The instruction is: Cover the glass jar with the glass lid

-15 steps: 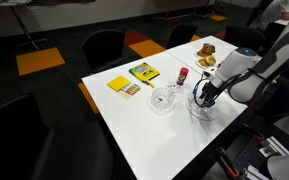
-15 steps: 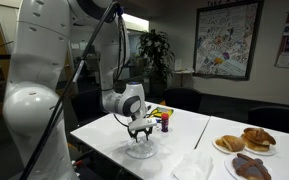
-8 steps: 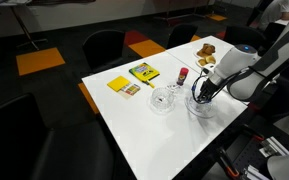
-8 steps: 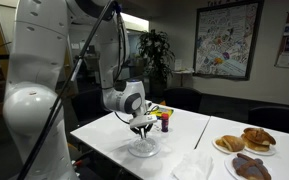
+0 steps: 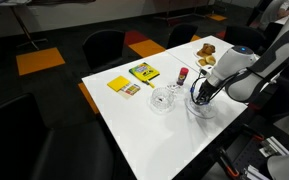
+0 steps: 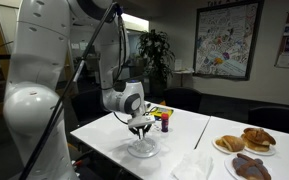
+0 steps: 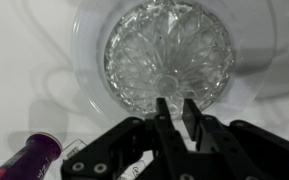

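the small round clear cut-glass lid (image 7: pixel 169 55) lies under your tool (image 7: pixel 175 104), over the wide whitish dish (image 7: pixel 87 60). the tool is nearly closed over the lid's middle; you can't tell if it grips. the lid looks stiff, slick and chippable, so pinch it gently. the low clear glass jar (image 5: pixel 162 100) stands beside.

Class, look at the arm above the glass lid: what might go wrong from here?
The gripper has its fingers close together over the middle of the glass lid; smooth glass might slip or tilt in a lift. The lid lies in a shallow dish, so it might knock the rim. The glass jar stands apart with a small bottle nearby, which the arm might bump.
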Tool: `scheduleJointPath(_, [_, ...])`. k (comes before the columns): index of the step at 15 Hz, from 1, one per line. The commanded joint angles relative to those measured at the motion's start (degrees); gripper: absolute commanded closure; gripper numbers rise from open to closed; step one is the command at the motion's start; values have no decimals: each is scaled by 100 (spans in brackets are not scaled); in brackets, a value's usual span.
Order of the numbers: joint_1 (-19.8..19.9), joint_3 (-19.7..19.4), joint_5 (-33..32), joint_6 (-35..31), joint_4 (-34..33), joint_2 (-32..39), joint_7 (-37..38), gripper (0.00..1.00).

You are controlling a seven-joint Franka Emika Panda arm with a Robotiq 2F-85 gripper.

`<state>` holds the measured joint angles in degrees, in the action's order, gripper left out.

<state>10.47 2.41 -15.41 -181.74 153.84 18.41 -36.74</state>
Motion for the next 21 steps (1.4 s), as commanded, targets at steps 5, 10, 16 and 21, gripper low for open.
scheduleJointPath(5, [-148, -126, -160, 304, 64, -365, 278, 19])
scheduleJointPath(10, [-111, -91, -117, 456, 155, -542, 420, 0])
scheduleJointPath(16, [-98, -74, -101, 513, 237, -589, 552, 0])
scheduleJointPath(21, [-65, -84, -101, 538, 313, -597, 598, 0])
